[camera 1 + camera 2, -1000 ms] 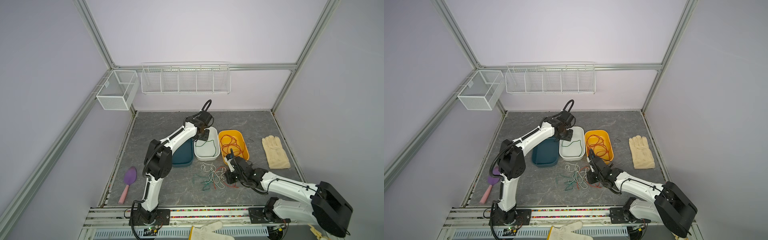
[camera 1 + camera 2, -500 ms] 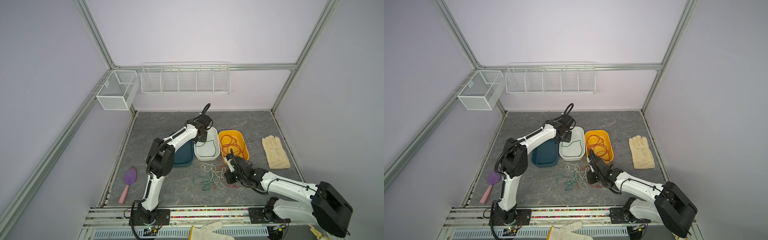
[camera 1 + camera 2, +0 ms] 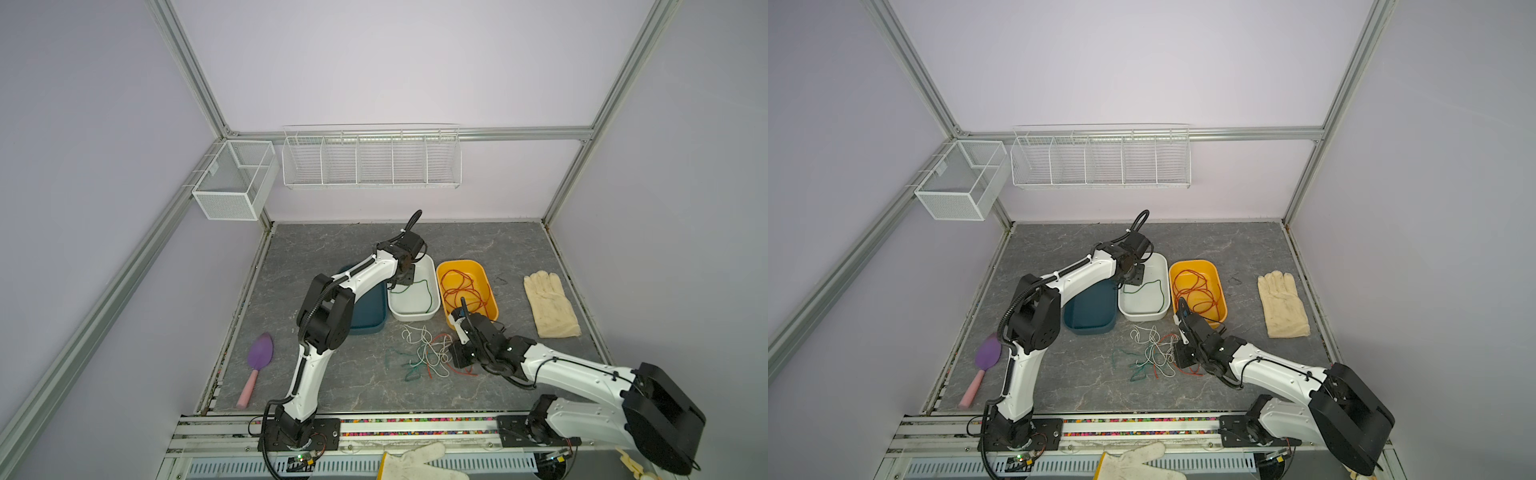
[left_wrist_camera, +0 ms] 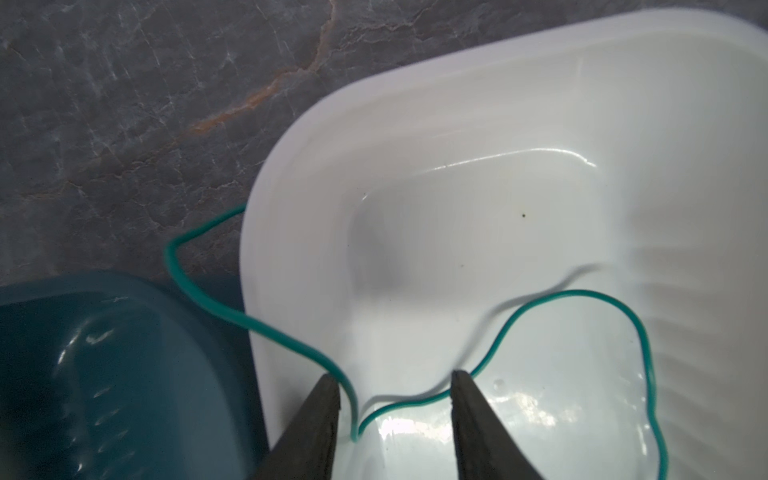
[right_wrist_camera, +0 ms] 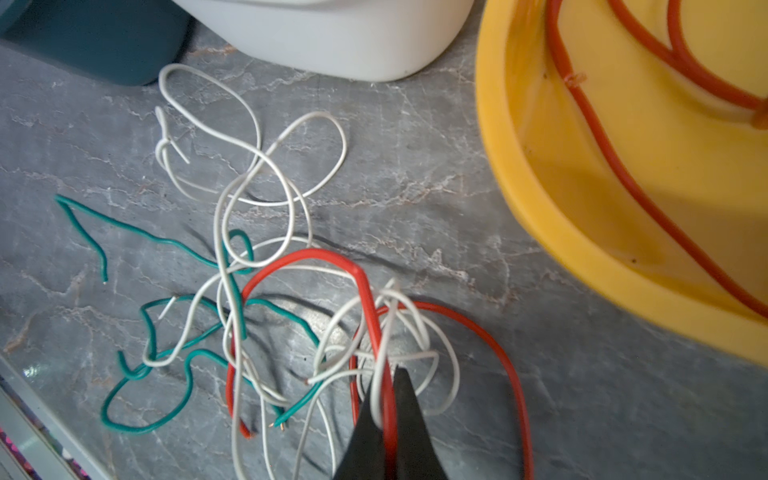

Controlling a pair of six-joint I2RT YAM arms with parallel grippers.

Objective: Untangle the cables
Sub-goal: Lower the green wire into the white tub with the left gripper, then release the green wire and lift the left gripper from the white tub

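Evidently mid-sort, the left jaws hang open above a green cable (image 4: 582,293) lying in the white tray (image 3: 415,318) at mid-frame, while the right jaws, closed on a red cable (image 5: 365,299) in the tangle (image 3: 428,355) on the table (image 3: 324,249) just below, probably must draw it free.

Grey tabletop (image 3: 332,249) holds teal tray (image 3: 370,318), white tray (image 3: 415,318), yellow tray (image 3: 491,293), cables (image 3: 430,353), glove (image 3: 550,305), scoop (image 3: 260,353).
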